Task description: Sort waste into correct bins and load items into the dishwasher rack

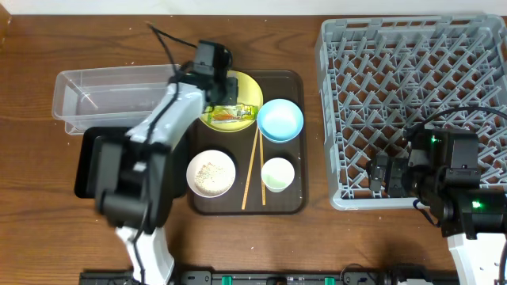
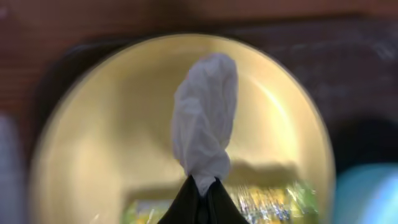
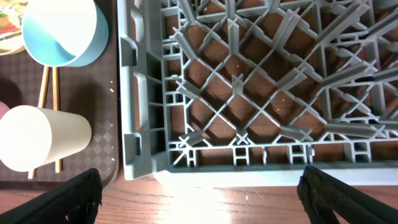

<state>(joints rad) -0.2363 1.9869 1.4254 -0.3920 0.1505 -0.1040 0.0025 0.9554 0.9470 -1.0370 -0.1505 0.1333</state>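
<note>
My left gripper (image 1: 227, 85) (image 2: 202, 182) is shut on the crumpled white scrap (image 2: 205, 118) and holds it over the round yellow plate (image 1: 247, 89) (image 2: 93, 137). The green-and-orange snack wrapper (image 1: 226, 116) (image 2: 273, 199) lies on that plate. The light blue bowl (image 1: 280, 119) (image 3: 59, 31), the white bowl (image 1: 211, 172) holding rice grains, the small white cup (image 1: 277, 174) (image 3: 37, 137) and two chopsticks (image 1: 253, 170) (image 3: 45, 87) sit on the brown tray. My right gripper (image 1: 388, 176) (image 3: 199, 199) is open and empty at the front left corner of the grey dishwasher rack (image 1: 416, 95) (image 3: 249, 93).
The clear tub (image 1: 111, 95) stands at the left. The black tray (image 1: 89, 162) lies in front of it, partly under my left arm. The brown serving tray (image 1: 297, 198) (image 3: 106, 93) lies between the bins and the rack.
</note>
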